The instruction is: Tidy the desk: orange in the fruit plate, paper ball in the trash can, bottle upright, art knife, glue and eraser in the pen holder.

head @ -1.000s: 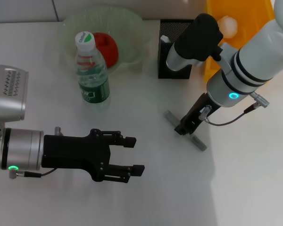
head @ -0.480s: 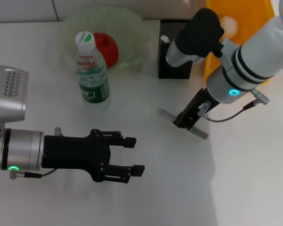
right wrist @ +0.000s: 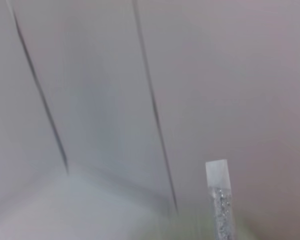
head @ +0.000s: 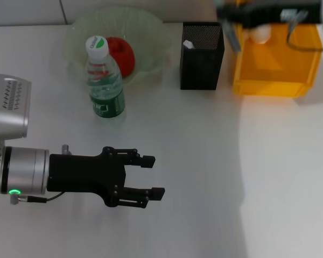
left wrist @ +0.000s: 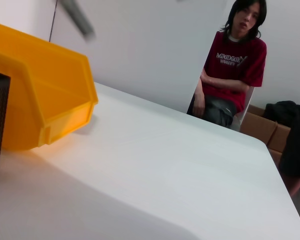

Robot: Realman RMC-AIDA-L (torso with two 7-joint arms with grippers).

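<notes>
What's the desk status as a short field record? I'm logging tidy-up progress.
orange: in fruit plate
bottle: upright, in front of the fruit plate
paper ball: in trash can
grey stick: held aloft by right gripper, seen between pen holder and trash can
left gripper: open, over desk, idle

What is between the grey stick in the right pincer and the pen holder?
Nothing visible. The right pincer holds the grey stick in the air beside the pen holder, whose top is open, one white-tipped item in a corner. The left pincer idles, open, nearer the robot.
</notes>
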